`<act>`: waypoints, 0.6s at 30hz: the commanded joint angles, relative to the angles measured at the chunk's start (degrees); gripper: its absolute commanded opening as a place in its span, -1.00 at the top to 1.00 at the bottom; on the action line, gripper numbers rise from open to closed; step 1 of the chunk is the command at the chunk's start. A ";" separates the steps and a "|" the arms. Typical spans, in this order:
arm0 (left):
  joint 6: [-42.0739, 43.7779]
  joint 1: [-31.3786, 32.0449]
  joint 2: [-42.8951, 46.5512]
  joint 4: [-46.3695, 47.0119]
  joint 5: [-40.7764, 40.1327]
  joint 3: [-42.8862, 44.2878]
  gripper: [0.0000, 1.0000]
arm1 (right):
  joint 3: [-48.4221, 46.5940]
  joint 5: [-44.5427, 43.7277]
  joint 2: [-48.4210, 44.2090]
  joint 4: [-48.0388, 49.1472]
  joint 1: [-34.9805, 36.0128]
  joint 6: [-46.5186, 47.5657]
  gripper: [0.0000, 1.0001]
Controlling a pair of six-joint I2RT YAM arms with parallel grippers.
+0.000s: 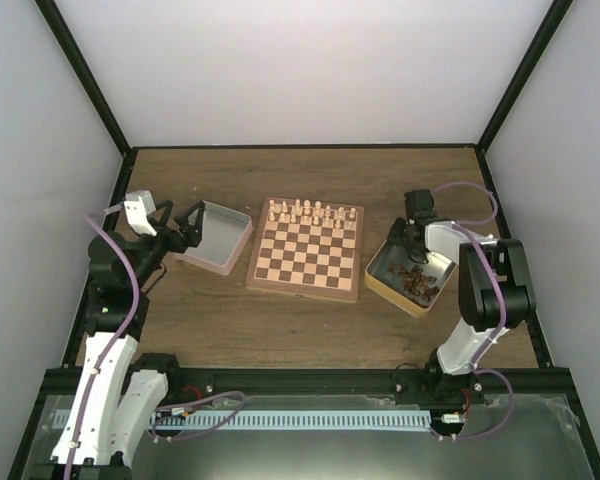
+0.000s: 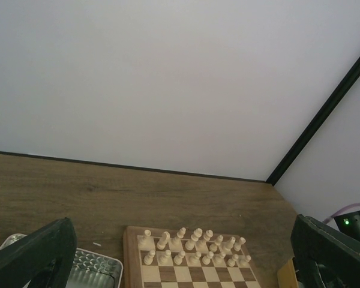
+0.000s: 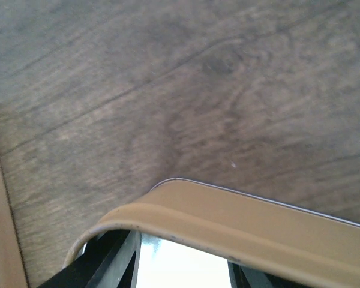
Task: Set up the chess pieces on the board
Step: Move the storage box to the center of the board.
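Top external: tiny dark brown chess pieces (image 1: 420, 281) heaped in the tan tin (image 1: 392, 296), right of the checkered wooden board (image 1: 305, 262). Left gripper (image 1: 183, 217) gapes wide; right gripper (image 1: 412, 258) is part open.

R pincer (image 1: 411, 256) points down into a shallow tan rectangular metal tin (image 1: 395, 296); jaws part open. Tiny dark brown wooden chessmen (image 1: 421, 283) lie in the tin just beside its tips. Square checkered wooden board (image 1: 307, 262) sits L of it, w/ pale cream wooden chessmen (image 1: 310, 212) on the far rows. L pincer (image 1: 183, 222), jaws wide, hangs at a grey rectangular metal tin (image 1: 221, 231); board to its R.
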State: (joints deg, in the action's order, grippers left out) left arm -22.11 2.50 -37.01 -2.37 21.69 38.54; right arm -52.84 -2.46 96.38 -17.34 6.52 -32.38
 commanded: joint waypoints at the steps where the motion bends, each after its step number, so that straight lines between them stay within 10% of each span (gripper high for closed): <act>1: 0.75 -0.39 0.37 0.88 -0.29 -0.32 -1.00 | -3.82 0.69 0.14 1.60 0.24 2.97 0.17; 9: 0.93 -0.42 0.37 0.79 0.37 -0.22 -1.00 | 2.98 -7.99 -10.95 -10.06 0.25 -2.93 0.14; 18: 0.84 -0.40 0.61 0.79 0.37 -0.37 -1.00 | 10.11 2.99 -22.06 -17.62 0.71 -5.39 0.01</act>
State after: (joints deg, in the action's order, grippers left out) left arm -22.09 2.50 -36.99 -2.39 21.71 38.54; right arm -43.68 -4.27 76.93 -30.61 6.59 -35.62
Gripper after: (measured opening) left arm 0.997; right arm 0.480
